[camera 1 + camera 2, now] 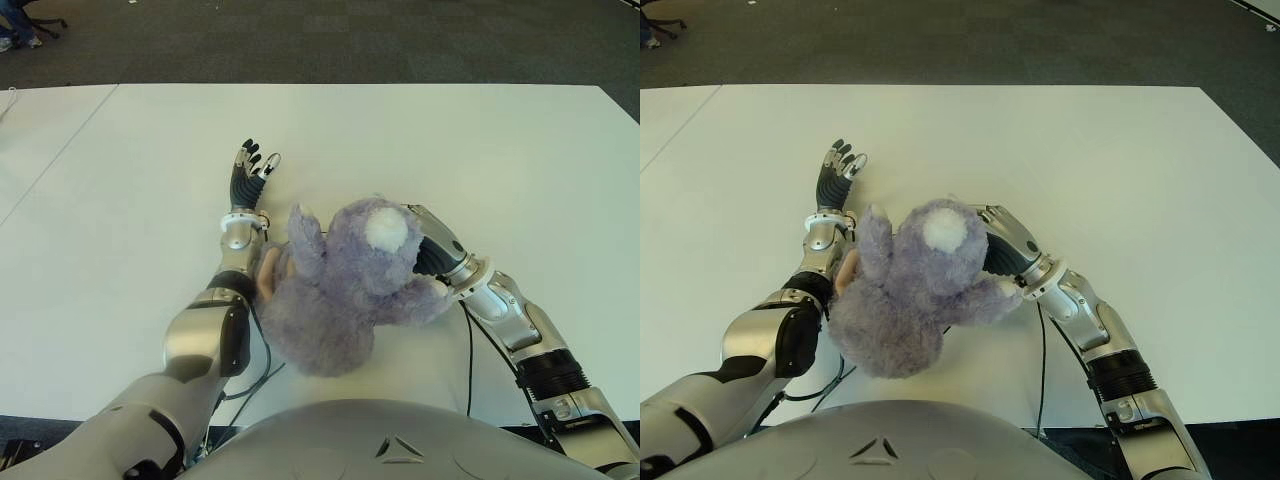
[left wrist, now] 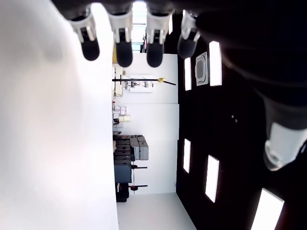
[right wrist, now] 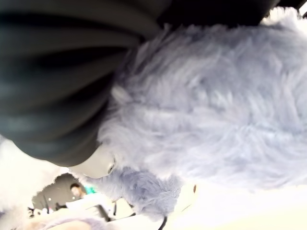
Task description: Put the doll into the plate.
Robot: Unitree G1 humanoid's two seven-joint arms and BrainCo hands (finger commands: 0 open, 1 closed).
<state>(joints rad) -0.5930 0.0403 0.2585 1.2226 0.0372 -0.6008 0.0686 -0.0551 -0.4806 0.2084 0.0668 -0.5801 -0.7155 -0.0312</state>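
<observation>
A fluffy grey-purple doll [image 1: 340, 285] with a white round tail [image 1: 386, 231] lies on the white table [image 1: 450, 150], close to my body. My right hand [image 1: 432, 250] presses into its right side, and the fur hides the fingertips. In the right wrist view the dark fingers [image 3: 57, 96] curl over the doll's fur [image 3: 216, 105]. My left hand [image 1: 250, 170] stretches forward on the doll's left, a little beyond it, with its fingers [image 2: 123, 52] straight and nothing in them. My left forearm runs along the doll's left side. Only bits of the plate's dark rim show around the doll.
Dark carpet [image 1: 350, 40] lies beyond the table's far edge. A black cable [image 1: 262, 375] trails near the front edge by my left arm, and another [image 1: 468, 350] runs beside my right forearm. A seam [image 1: 60, 150] crosses the table at the far left.
</observation>
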